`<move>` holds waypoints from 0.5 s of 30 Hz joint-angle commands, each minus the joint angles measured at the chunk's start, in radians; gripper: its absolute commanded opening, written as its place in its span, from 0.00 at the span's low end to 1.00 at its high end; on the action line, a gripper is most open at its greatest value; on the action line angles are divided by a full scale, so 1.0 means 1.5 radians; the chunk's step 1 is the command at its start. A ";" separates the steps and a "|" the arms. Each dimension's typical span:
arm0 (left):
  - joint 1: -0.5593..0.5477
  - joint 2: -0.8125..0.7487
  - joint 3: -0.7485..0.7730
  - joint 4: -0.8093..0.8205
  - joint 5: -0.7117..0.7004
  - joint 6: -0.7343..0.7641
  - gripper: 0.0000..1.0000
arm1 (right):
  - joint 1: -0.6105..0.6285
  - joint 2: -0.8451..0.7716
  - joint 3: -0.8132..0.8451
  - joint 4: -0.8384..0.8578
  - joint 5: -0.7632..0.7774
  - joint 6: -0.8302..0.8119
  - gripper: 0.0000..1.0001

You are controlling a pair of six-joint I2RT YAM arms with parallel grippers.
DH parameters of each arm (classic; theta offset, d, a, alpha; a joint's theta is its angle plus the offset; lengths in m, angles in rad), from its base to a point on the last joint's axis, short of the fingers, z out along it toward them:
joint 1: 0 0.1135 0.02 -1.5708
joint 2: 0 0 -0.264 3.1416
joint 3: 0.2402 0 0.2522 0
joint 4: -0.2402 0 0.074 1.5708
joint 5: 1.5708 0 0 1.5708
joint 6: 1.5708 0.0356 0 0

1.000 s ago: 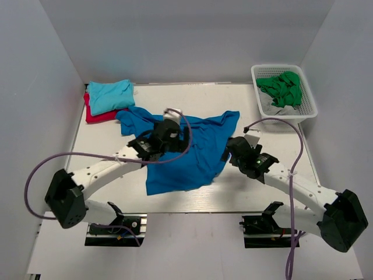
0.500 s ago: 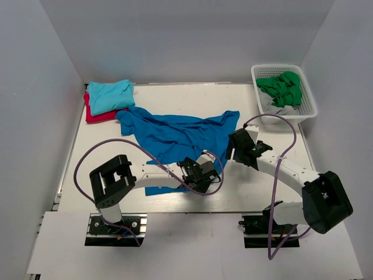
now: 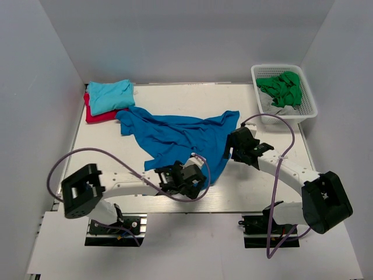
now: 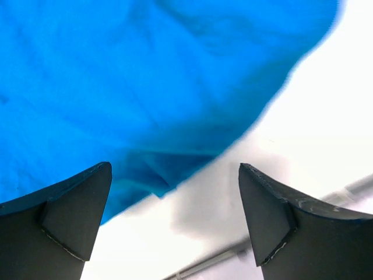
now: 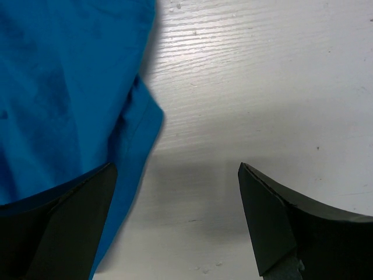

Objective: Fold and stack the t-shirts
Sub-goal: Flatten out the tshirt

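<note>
The royal-blue t-shirt (image 3: 180,137) lies crumpled and spread across the middle of the table. My left gripper (image 3: 193,175) hovers open at its near hem; in the left wrist view the blue t-shirt (image 4: 134,81) fills the upper left and its hem lies between the open fingers (image 4: 175,172). My right gripper (image 3: 234,143) stands open at the shirt's right edge, where the blue cloth (image 5: 64,111) runs under the left finger (image 5: 70,221); the right gripper (image 5: 176,169) holds nothing. A folded turquoise t-shirt (image 3: 109,94) rests on a red one (image 3: 98,116) at the back left.
A white basket (image 3: 309,108) with green cloth (image 3: 282,87) stands at the back right. Bare table (image 5: 262,87) lies right of the shirt. The table's front edge rail (image 4: 215,256) runs close under my left gripper. Purple cables loop off both arms.
My left arm swung from over the shirt's upper part down to its near hem, and the shirt's lower left corner is now mostly hidden under the arm. My right gripper sank slightly at the shirt's right edge.
</note>
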 commanded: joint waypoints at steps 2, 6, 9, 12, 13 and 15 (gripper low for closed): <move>-0.005 -0.095 -0.038 0.095 0.069 0.060 1.00 | -0.002 -0.021 -0.011 0.025 -0.034 -0.011 0.90; -0.005 -0.081 -0.046 0.094 0.091 0.089 1.00 | -0.004 -0.022 -0.015 0.031 -0.041 -0.014 0.90; -0.005 -0.043 -0.053 0.080 0.072 0.089 1.00 | -0.005 -0.018 -0.014 0.030 -0.034 -0.016 0.90; -0.005 -0.022 -0.062 0.080 0.057 0.073 1.00 | -0.006 -0.007 -0.006 0.024 -0.024 -0.018 0.90; -0.005 -0.013 -0.068 0.080 0.057 0.067 1.00 | -0.006 -0.002 -0.004 0.019 -0.018 -0.017 0.90; -0.005 -0.003 -0.075 0.080 0.034 0.050 1.00 | -0.009 0.005 0.001 0.007 -0.001 -0.012 0.90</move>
